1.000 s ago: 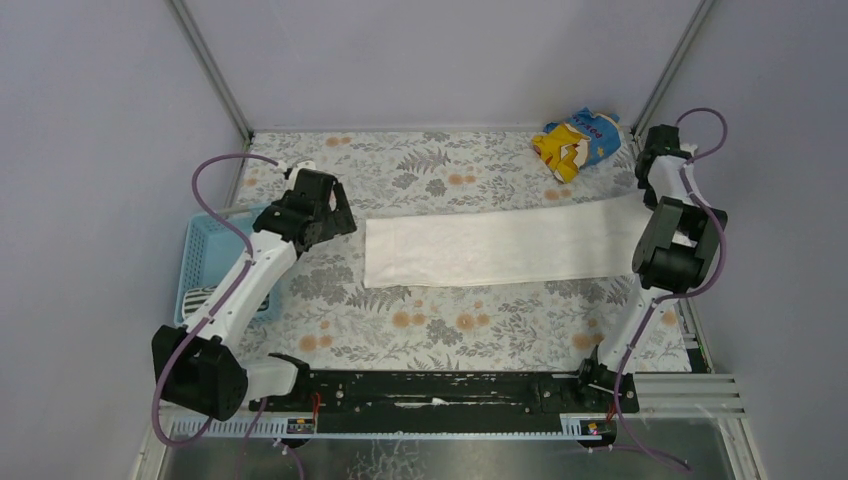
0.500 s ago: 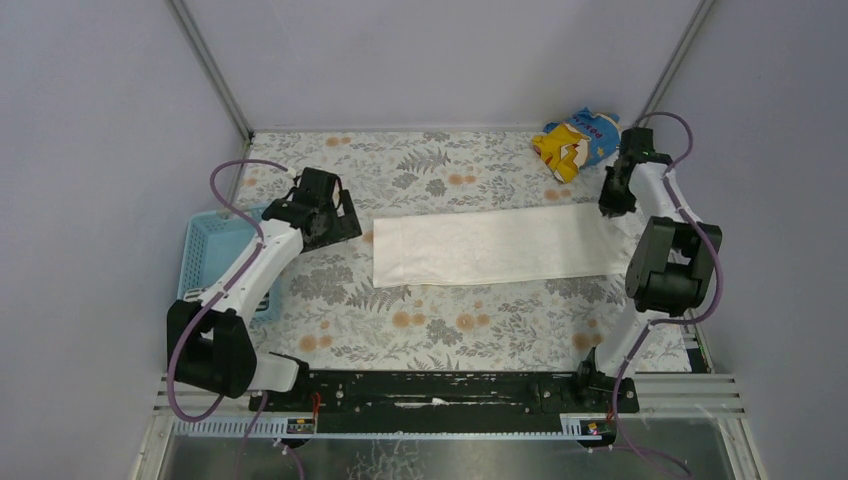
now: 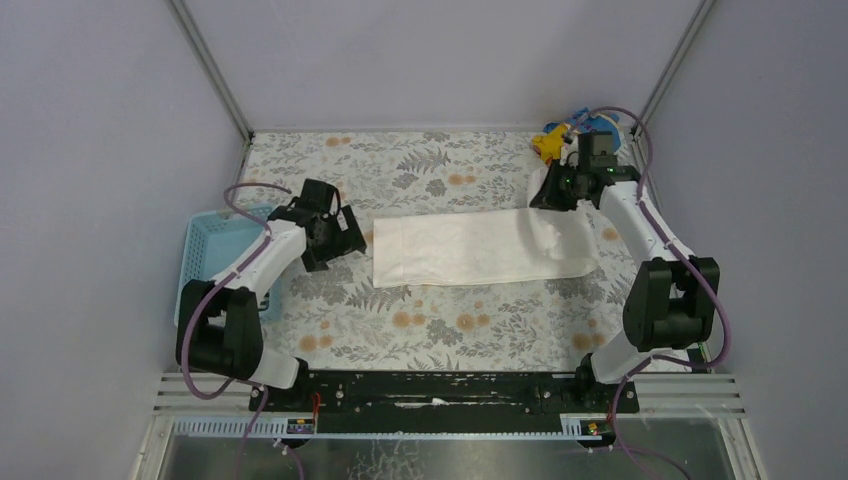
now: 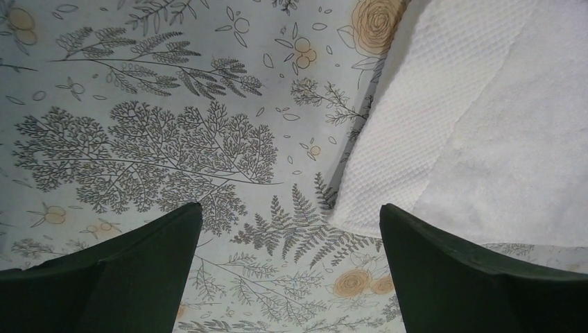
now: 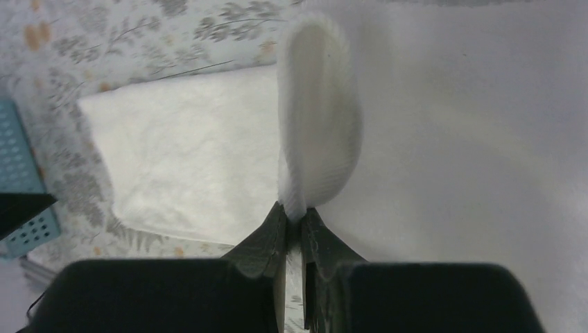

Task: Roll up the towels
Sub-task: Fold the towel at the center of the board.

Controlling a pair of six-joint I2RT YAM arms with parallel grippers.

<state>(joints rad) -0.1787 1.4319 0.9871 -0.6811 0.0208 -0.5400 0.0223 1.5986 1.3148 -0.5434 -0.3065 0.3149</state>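
Beside the blue basket (image 3: 205, 255), left gripper (image 3: 348, 240) spread wide and empty, just off the left end of the white terry towel (image 3: 460, 250) lying on the table. Right end now lifted and carried leftward, clamped in the right gripper (image 3: 548, 197): rolling apparently begun.

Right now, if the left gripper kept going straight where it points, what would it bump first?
Probably the flowery tablecloth, right beside a corner of the white towel. The left gripper is open and aimed down at the cloth. It might also brush the towel's edge, but depth is unclear.
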